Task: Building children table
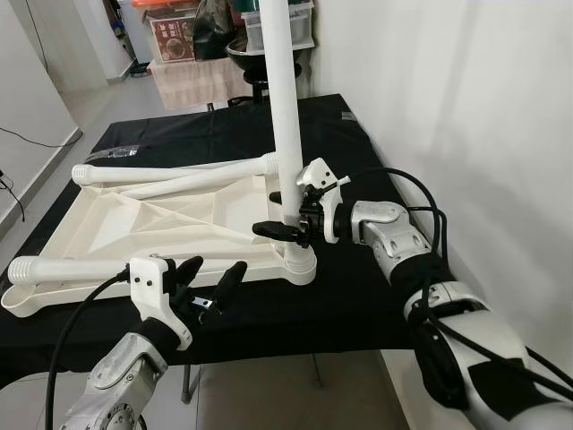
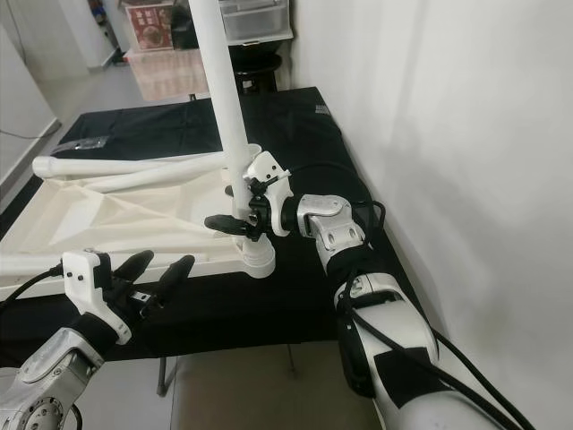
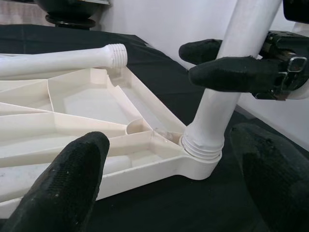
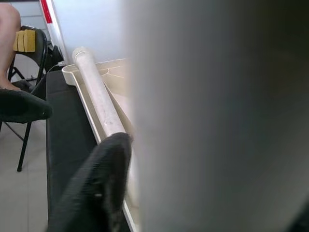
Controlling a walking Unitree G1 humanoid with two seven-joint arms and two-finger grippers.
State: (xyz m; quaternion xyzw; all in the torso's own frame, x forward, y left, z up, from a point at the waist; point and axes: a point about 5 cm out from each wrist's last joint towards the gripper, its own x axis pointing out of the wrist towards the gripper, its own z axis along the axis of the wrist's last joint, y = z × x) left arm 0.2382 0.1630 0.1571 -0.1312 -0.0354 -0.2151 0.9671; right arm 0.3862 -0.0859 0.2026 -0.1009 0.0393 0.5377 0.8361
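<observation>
- Right gripper point(image 1: 288, 229) is clamping the upright leg point(image 1: 286, 107), standing in the tabletop point(image 1: 107, 224) corner socket.
- Three more legs point(image 1: 170, 185) are lying on the tabletop — four total.
- Left gripper point(image 1: 208, 287) is hovering nearby, fingers spread, empty.

Domestic room: plain white wall point(image 1: 466, 107) at frame right, tiled floor point(image 1: 98, 98) upper left, stacked storage boxes point(image 1: 277, 22) and folding chair point(image 4: 29, 63) behind.

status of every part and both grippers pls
White plastic tabletop: upside down on the black cloth.
Upright white table leg: standing in the near right corner socket.
Two loose white legs: lying on the tabletop, not fitted.
Near-left white leg: lying at the near left corner.
Right gripper: shut on the upright leg.
Left gripper: open, empty, at the tabletop's near edge.
</observation>
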